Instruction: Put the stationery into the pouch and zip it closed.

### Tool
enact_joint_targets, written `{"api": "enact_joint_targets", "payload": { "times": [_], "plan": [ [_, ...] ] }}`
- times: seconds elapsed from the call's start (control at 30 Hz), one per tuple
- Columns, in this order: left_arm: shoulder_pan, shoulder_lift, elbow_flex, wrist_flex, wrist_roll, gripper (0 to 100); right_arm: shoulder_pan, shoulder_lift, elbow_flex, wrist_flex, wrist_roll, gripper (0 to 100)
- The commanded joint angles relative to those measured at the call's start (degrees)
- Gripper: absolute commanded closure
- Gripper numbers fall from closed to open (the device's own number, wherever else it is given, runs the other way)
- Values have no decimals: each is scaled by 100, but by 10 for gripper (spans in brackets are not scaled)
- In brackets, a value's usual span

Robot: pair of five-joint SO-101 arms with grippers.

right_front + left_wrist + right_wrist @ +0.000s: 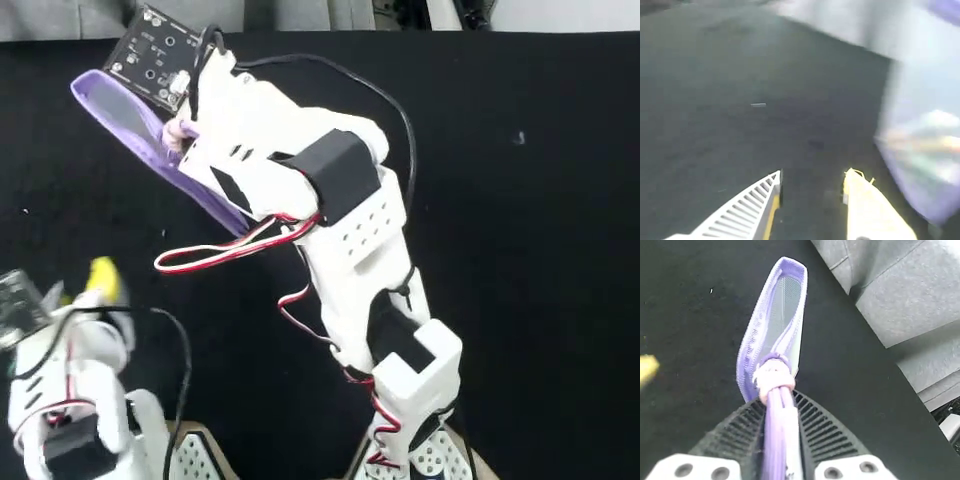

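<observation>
**Pouch held at far left, one gripper clamped, one open**

- Table (520, 200): black top, carrying both arms.
- Pouch (112, 105): purple, long and narrow. It is held above the table at the far left and runs aslant toward the middle, with its near part hidden under the right arm. In the right wrist view the pouch (771, 330) has its mouth standing open, with pale lining inside.
- Strap (776, 415): purple, at the pouch's near end, with a pink bead (773, 377) above it.
- Right gripper (182, 135): at the far left on the pouch. Its fingers (817, 422) are closed tight on the strap.
- Left gripper (100, 282): near left, well apart from the pouch. In its own view the left gripper (814, 175) has one white and one yellow finger spread apart, with only bare table between them.
</observation>
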Motion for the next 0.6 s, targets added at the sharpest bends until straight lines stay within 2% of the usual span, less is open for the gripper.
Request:
{"api": "enact_joint_targets", "payload": {
  "times": [0.0,0.1,0.23,0.33,0.43,0.57],
  "plan": [
    [1789,18,-22,-607,-35,782,-114,-22,-312,62,-114,988],
    [2079,18,646,-1723,-18,782,-114,-22,-303,123,-114,988],
    [2088,18,1569,-3455,26,782,-114,-48,-295,158,-114,988],
    [2176,18,2018,-4396,193,782,-114,-154,-207,167,-114,988],
    [2668,18,2149,-4659,448,782,-114,-277,-163,158,-114,988],
    [3389,18,1824,-4167,457,782,-79,-347,-163,158,-105,988]
  ]
}}
